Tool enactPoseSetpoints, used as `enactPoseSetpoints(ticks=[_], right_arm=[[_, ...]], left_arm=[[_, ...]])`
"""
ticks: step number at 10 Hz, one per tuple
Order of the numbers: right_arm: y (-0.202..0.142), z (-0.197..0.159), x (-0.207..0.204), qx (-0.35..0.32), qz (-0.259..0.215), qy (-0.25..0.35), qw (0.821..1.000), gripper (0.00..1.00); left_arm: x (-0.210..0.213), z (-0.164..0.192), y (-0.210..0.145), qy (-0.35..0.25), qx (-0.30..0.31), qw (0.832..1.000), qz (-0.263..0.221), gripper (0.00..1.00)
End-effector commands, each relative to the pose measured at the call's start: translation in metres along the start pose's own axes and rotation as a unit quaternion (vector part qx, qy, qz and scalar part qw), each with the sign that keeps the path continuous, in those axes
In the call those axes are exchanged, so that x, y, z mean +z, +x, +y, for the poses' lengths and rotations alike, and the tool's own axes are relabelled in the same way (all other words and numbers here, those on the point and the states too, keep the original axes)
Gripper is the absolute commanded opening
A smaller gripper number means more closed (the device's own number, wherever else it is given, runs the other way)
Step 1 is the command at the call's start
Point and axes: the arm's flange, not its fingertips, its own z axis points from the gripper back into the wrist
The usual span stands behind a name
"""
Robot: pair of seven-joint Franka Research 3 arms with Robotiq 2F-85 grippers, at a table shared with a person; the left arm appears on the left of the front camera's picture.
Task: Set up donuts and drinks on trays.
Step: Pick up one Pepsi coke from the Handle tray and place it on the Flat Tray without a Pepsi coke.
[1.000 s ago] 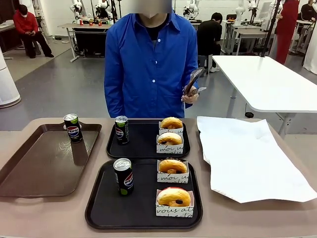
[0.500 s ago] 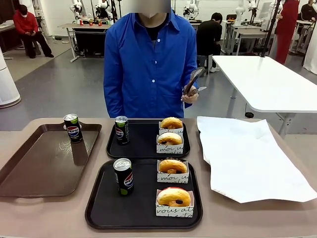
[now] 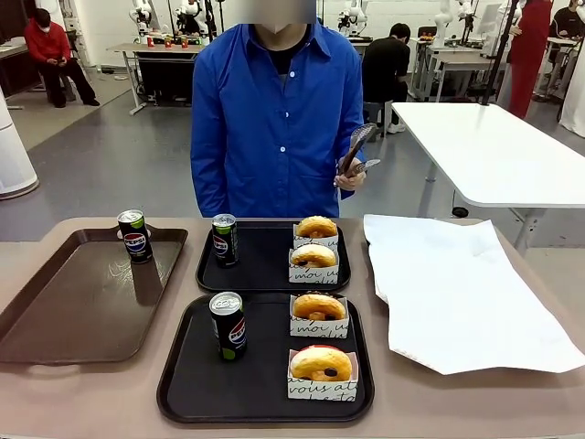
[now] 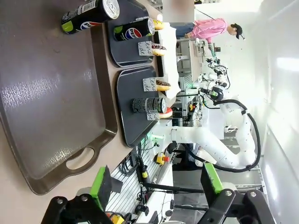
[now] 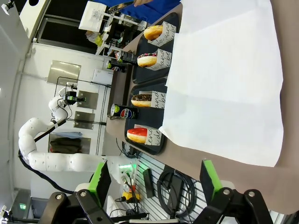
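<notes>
Nearest, a matte black rounded near tray (image 3: 187, 389) carries a slim Pepsi can (image 3: 228, 326) and two glazed ring donuts (image 3: 320, 363) in white script-printed paper sleeves. Behind it, the far tray (image 3: 265, 265) holds another can (image 3: 225, 239) and two sleeved donuts (image 3: 313, 256). A glossy brown tray (image 3: 73, 306) bears a third can (image 3: 135, 236); white paper (image 3: 457, 293) lies opposite. Both the left gripper (image 4: 156, 184) and right gripper (image 5: 154, 182) gape, empty, clear of everything. The person's hand (image 3: 351, 180) holds metal tongs (image 3: 356, 149).

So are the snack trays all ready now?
Nearly. The far tray and near tray each hold a can and two donuts. The person's hand holds tongs. One can sits on the brown tray. Both grippers wait open.
</notes>
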Motion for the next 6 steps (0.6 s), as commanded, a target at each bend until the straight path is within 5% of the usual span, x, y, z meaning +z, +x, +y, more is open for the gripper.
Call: enactPoseSetpoints(ticks=[1,6], right_arm=[[-0.0001,-0.0002,-0.0005,0.003,0.0,0.005,1.0,1.0],[-0.0001,-0.0002,-0.0005,0.003,0.0,0.005,1.0,1.0]], left_arm=[[0.0012,-0.0038,-0.0006,0.003,0.005,1.0,-0.001,1.0],[0.0012,-0.0038,-0.0006,0.003,0.005,1.0,-0.001,1.0]])
